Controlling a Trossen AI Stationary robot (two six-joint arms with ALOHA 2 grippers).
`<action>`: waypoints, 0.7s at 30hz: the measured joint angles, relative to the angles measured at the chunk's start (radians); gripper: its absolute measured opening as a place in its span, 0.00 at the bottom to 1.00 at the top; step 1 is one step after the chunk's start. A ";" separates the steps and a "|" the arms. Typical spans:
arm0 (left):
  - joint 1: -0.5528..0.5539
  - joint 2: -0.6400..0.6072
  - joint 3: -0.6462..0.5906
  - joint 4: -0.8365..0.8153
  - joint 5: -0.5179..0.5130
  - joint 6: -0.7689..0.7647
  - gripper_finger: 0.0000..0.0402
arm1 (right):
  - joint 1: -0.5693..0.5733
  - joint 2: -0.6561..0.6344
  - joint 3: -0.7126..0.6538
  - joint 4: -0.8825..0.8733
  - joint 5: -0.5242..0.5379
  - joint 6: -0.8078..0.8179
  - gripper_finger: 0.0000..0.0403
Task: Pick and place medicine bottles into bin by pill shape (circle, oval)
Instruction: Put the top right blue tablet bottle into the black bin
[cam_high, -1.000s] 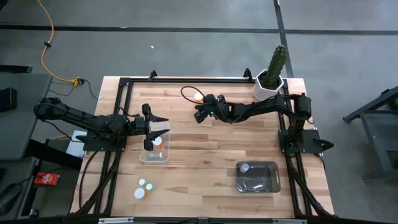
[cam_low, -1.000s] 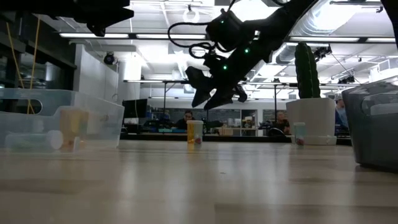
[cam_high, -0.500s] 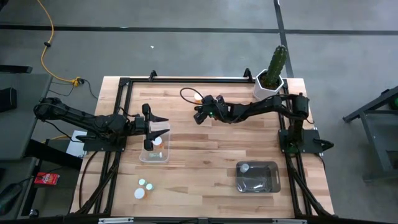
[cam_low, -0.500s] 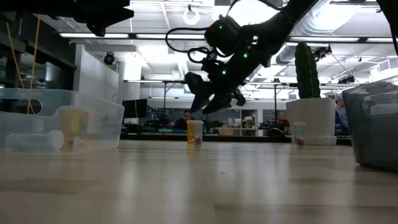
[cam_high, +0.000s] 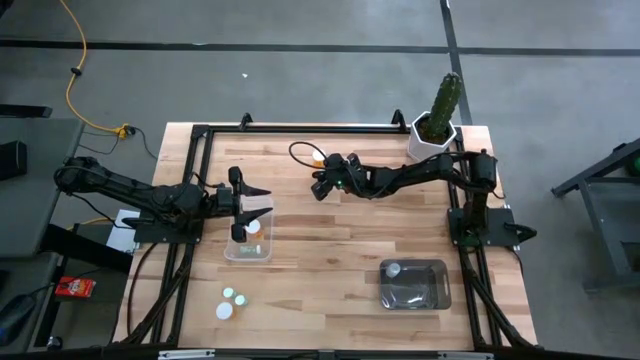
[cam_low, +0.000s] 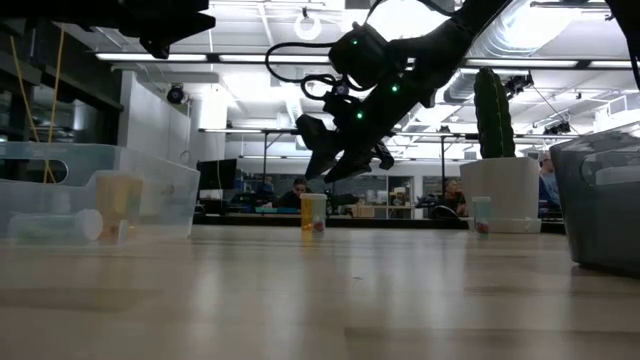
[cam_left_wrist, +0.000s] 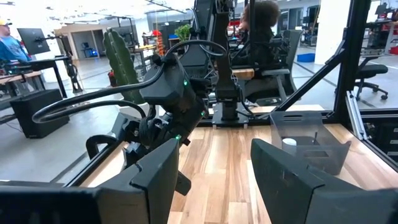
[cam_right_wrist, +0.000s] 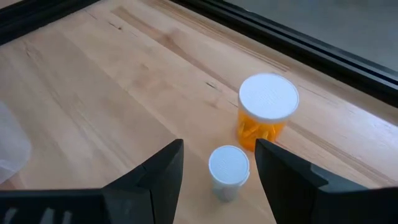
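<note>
An orange bottle with a white cap (cam_right_wrist: 267, 112) stands on the table at the far middle (cam_high: 318, 155), also in the low view (cam_low: 313, 213). A smaller whitish bottle (cam_right_wrist: 229, 169) stands beside it. My right gripper (cam_right_wrist: 217, 180) is open and hovers above them (cam_high: 320, 183), its fingers on either side of the small bottle and touching nothing. My left gripper (cam_left_wrist: 214, 186) is open and empty above the clear bin (cam_high: 248, 248). The clear bin holds a few bottles (cam_low: 118, 200).
A grey bin (cam_high: 440, 290) at the near right holds one white-capped bottle (cam_high: 392, 268). Three loose bottles (cam_high: 230, 300) stand near the front left. A white pot with a cactus (cam_high: 437, 125) stands at the far right, with a pale bottle (cam_low: 480, 213) beside it.
My right gripper has barely moved, over the orange bottle, and stays open.
</note>
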 joint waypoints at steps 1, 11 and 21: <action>0.000 0.000 0.000 0.000 0.000 0.000 0.47 | 0.000 0.000 0.000 0.000 0.000 0.000 0.48; 0.000 0.000 0.000 0.000 0.000 0.002 0.47 | 0.000 0.000 0.000 0.000 0.000 0.000 0.48; 0.000 0.000 0.000 0.000 0.000 0.000 0.47 | 0.000 0.000 0.000 -0.001 -0.015 0.000 0.48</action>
